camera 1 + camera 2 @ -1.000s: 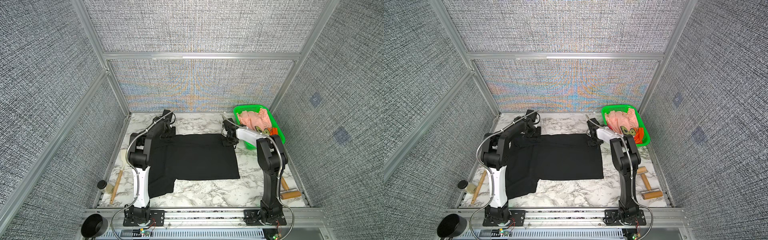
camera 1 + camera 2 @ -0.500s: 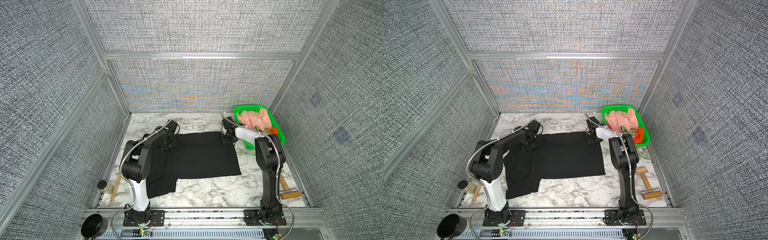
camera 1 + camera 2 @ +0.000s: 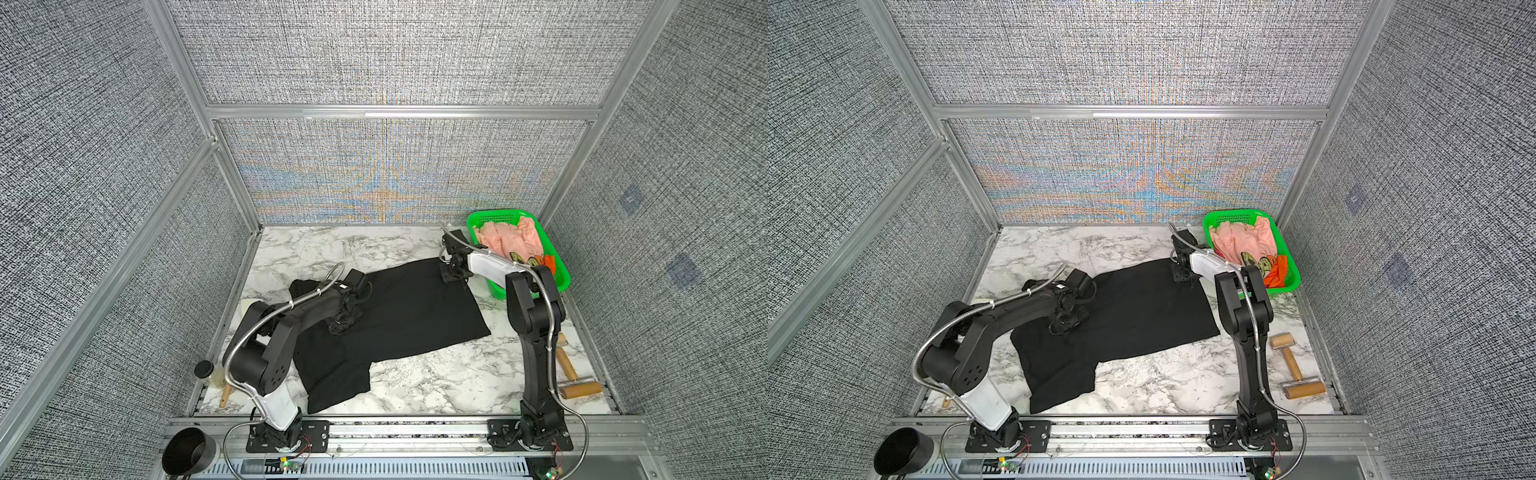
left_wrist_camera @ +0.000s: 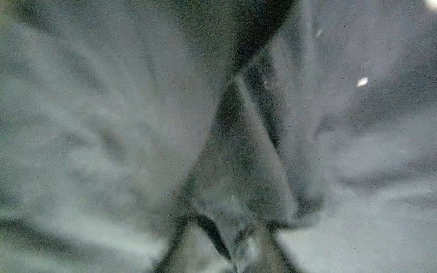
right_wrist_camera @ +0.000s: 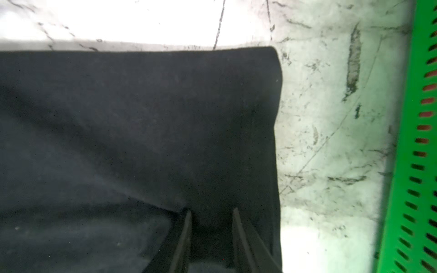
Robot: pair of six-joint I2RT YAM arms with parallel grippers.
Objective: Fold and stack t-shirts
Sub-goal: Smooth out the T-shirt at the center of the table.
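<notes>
Left gripper (image 3: 343, 324) has just dragged the black t-shirt (image 3: 407, 307) by its far-left corner, so it sits skewed on the table (image 3: 415, 386). Can't tell its fingers' state; the right gripper (image 5: 211, 215) fingers are spread apart over the far-right corner.

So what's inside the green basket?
Inside the green basket lie a crumpled peach-pink t-shirt and some orange cloth. Whatever lies beneath them is covered.
</notes>
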